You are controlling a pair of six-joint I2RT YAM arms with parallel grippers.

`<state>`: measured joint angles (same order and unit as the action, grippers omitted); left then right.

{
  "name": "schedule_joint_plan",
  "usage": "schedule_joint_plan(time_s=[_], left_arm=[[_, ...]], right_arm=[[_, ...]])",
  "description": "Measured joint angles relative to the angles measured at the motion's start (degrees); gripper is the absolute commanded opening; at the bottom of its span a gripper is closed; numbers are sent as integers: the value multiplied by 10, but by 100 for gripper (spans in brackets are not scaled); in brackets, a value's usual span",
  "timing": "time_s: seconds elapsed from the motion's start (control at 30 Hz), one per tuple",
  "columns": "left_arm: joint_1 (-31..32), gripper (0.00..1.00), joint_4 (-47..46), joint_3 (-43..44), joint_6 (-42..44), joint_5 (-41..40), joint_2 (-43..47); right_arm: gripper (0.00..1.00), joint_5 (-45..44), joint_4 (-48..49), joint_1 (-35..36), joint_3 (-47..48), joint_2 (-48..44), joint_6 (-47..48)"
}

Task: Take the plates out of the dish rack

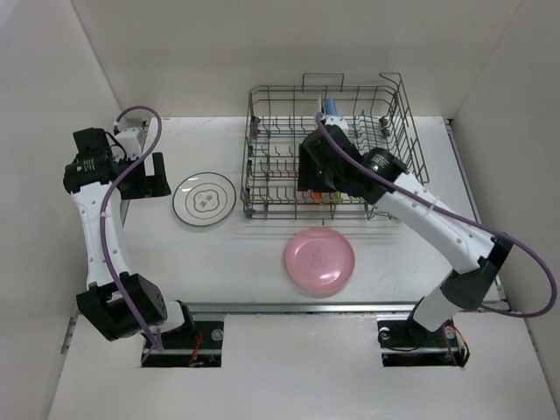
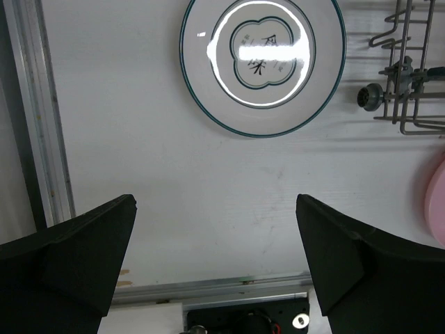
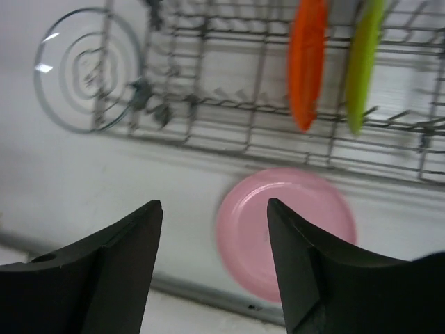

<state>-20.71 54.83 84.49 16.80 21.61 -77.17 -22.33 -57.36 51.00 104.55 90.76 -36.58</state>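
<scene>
The dish rack [image 1: 248, 149] stands at the back middle of the table. A small orange plate [image 3: 306, 62] and a small lime green plate [image 3: 365, 62] stand upright in its front row. A light blue plate [image 1: 332, 107] stands at its back. A pink plate [image 1: 319, 260] lies flat in front of the rack. A white patterned plate with a dark green rim [image 1: 204, 199] lies flat to the rack's left. My right gripper [image 3: 214, 205] is open and empty above the rack's front part [image 1: 318, 185]. My left gripper [image 2: 215, 209] is open and empty, left of the white plate [image 1: 144, 184].
A metal rail [image 1: 262, 308] runs along the table's near edge, with both arm bases in front of it. White walls close in the left, back and right. The rack's corner [image 2: 410, 76] and the pink plate's edge [image 2: 437, 202] show at the right of the left wrist view.
</scene>
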Motion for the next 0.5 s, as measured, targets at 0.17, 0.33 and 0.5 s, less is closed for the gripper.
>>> schedule_joint_plan(time_s=[0.17, 0.33, 0.5], left_arm=[[0, 99, 22, 0, 19, -3, 6], [0, 99, 32, -9, 32, -7, 25], [0, 99, 38, -28, 37, -8, 37]], right_arm=[[56, 14, -1, -68, 0, 70, 9], [48, 13, -2, -87, 2, 156, 19], [37, -12, -11, -94, 36, 213, 24]])
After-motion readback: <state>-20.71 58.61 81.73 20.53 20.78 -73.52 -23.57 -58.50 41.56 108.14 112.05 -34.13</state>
